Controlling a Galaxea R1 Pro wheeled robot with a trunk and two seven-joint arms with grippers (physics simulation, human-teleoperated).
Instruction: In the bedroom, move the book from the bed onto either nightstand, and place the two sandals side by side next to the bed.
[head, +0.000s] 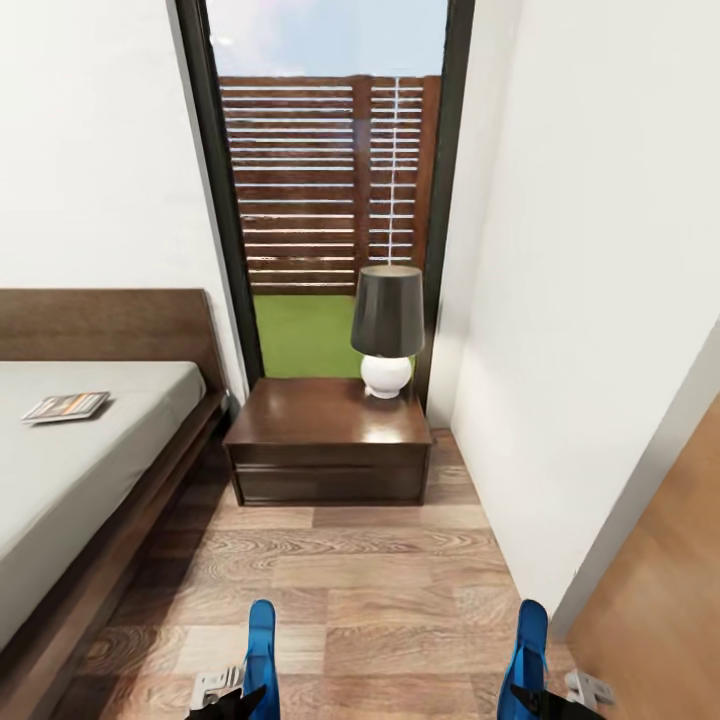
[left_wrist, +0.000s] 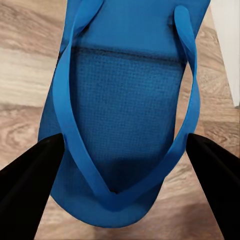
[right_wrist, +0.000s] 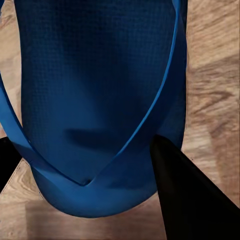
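I hold one bright blue sandal in each gripper, low over the wood floor. The left sandal stands on edge in my left gripper; in the left wrist view the sandal sits between the black fingers. My right gripper is shut on the right sandal, whose sole lies against a finger. The book rests on the bed at left. A dark-brown nightstand stands ahead beside the headboard.
A lamp with a dark shade stands on the nightstand's right rear corner. A tall window behind shows grass and a slatted fence. A white wall runs along the right, with a wooden door at lower right. Plank floor lies between bed and wall.
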